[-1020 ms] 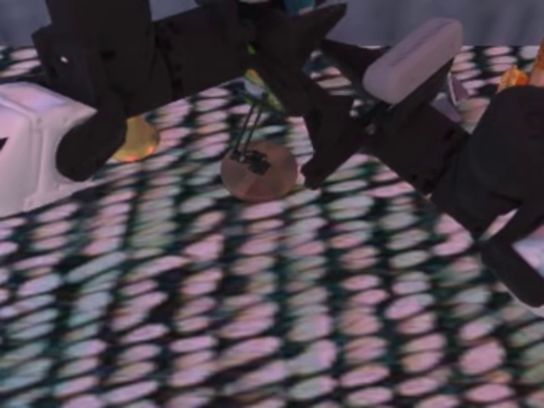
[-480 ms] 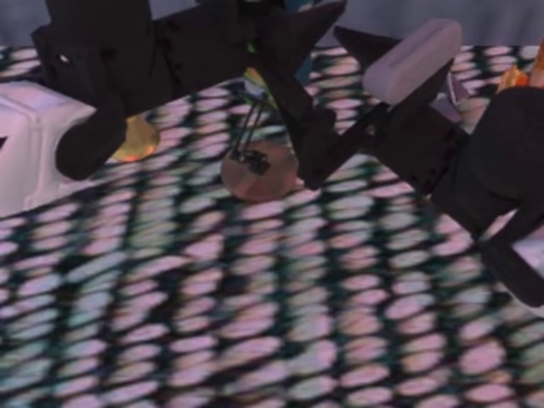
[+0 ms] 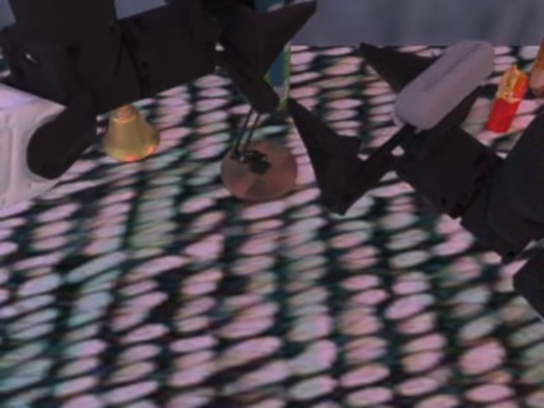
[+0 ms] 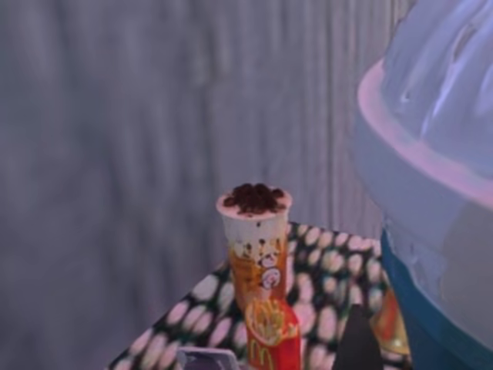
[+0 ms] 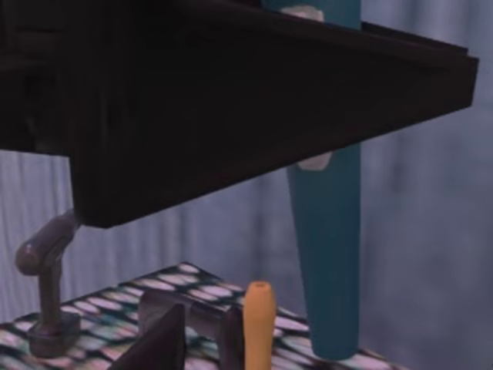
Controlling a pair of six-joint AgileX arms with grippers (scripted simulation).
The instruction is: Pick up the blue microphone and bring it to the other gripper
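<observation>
Teal-blue microphone hangs upright in the left gripper, pinched between its fingers near the table's far edge. Right gripper, fingers spread and empty, waits beside it. Golden-arches fries carton.

Left hand probably closed, right hand spread.

Top view: high above, looking down on the pink-and-teal speckled patterned counter. Left wrist view: very close, level, facing the grey back wall. Right wrist view: close, low, level toward that wall. Shared: slim teal-blue tapered microphone, counter pattern.
</observation>
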